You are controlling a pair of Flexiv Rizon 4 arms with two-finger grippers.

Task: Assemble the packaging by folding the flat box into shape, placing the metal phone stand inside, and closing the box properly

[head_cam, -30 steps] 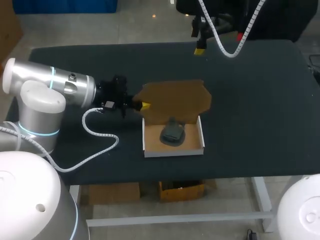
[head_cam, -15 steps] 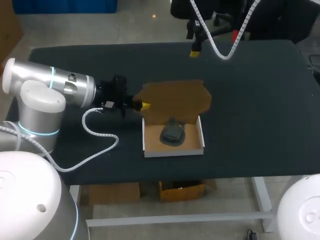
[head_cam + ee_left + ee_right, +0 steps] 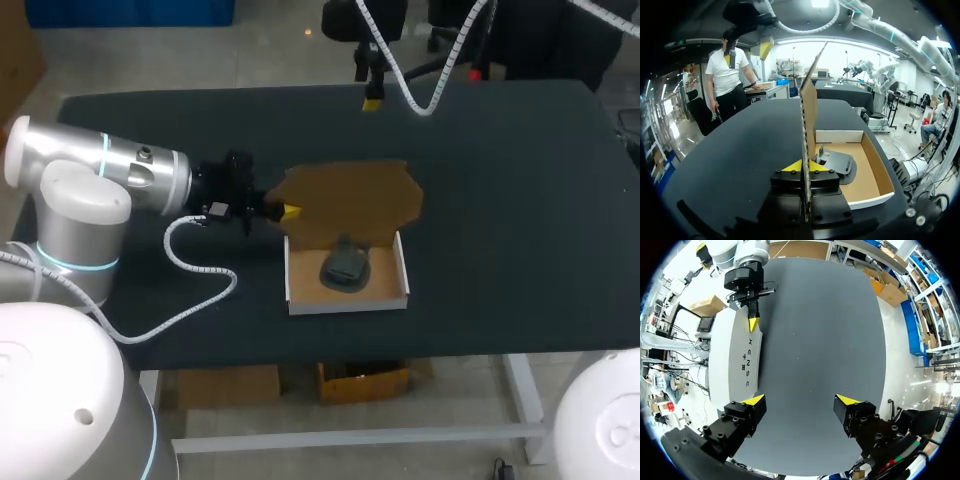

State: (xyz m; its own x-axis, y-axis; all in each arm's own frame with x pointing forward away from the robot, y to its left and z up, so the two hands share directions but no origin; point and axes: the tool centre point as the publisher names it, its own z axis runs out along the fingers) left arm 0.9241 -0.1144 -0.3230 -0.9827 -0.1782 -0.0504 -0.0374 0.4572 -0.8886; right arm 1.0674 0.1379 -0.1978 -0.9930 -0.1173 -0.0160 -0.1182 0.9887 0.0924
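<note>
- The box (image 3: 346,303) sits nearest, in the middle of the table (image 3: 520,200), with its white walls up. It is thin card, so probably light and easily creased.
- Inside it, the dark metal phone stand (image 3: 346,267) lies on the tray floor. It is likely heavy enough to steady the tray.
- The lid (image 3: 350,200) stands raised behind the tray. The left gripper (image 3: 288,211) is clamped on its side edge, a sensible hold for swinging it down.
- Farthest away, the right gripper (image 3: 372,101) hangs near the table's far edge, fingers spread wide and holding nothing.
</note>
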